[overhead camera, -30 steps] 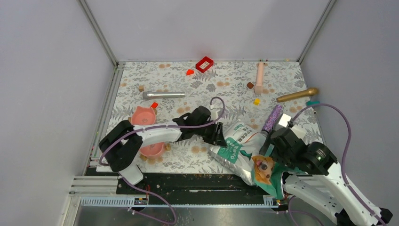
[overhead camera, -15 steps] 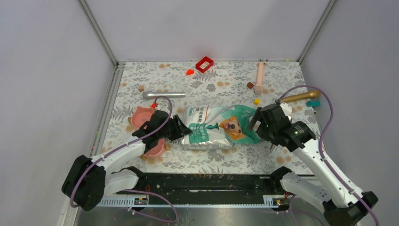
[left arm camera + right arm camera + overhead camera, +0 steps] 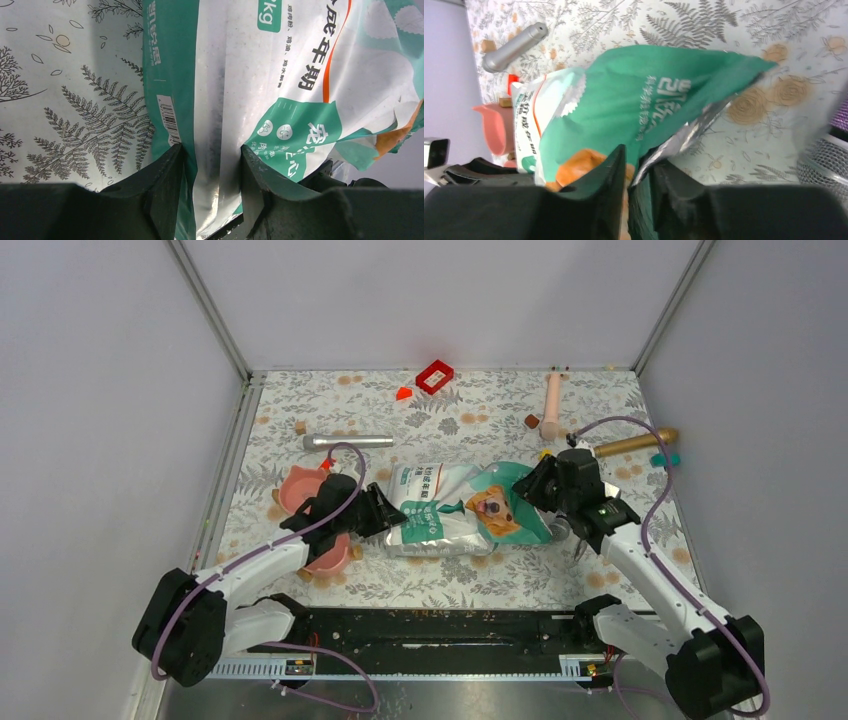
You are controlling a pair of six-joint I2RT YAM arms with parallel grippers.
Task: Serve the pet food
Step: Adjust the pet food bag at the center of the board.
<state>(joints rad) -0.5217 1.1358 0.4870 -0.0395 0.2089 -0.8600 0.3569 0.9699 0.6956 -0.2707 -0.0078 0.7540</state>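
The teal-green and white pouch (image 3: 450,510) with a golden dog's face lies flat across the middle of the table. The pet food itself is hidden inside it. My left gripper (image 3: 385,515) is shut on a fold at the pouch's left end; in the left wrist view the pouch (image 3: 280,75) is pinched between the fingers of the left gripper (image 3: 212,150). My right gripper (image 3: 545,498) is shut on the green right end, seen in the right wrist view as the right gripper (image 3: 639,157) squeezing the pouch's (image 3: 649,95) silver-lined edge. Two pink bowls (image 3: 303,488) (image 3: 325,558) sit just left of the left gripper.
A silver cylinder (image 3: 348,441) lies behind the bowls. At the back are a red block (image 3: 434,376), an orange block (image 3: 403,394) and a pink rod (image 3: 551,405). A gold cylinder (image 3: 632,443) and a teal piece (image 3: 665,459) lie at the right, by the cage wall.
The pouch went from the near right to lying flat in the middle. The left arm drew back to its left end. The right gripper shifted left and closed on the right end.
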